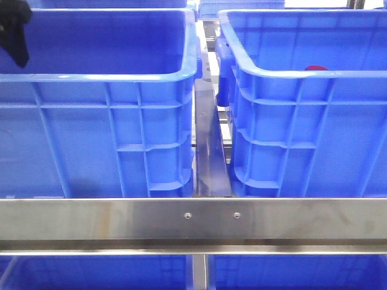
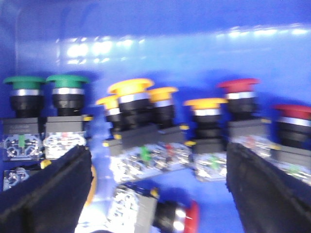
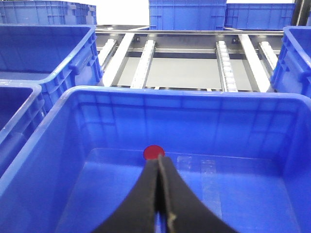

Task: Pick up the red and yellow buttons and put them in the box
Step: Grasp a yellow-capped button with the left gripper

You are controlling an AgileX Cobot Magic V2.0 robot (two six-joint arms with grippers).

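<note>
Pick step in hand. Left gripper spread wide inside left crate, over yellow buttons and red buttons mid-frame. Right gripper clenched, empty, above box; one red button already inside. Next: descend, clamp one cap.

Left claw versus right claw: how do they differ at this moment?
The left claw is open, its fingers spread wide, while the right claw is shut with nothing visibly between its fingers. The left claw hangs over a crowd of green, yellow and red buttons; the right claw sits over a box holding only one red button. Both are black, but only the left one is inside a blue crate.
</note>
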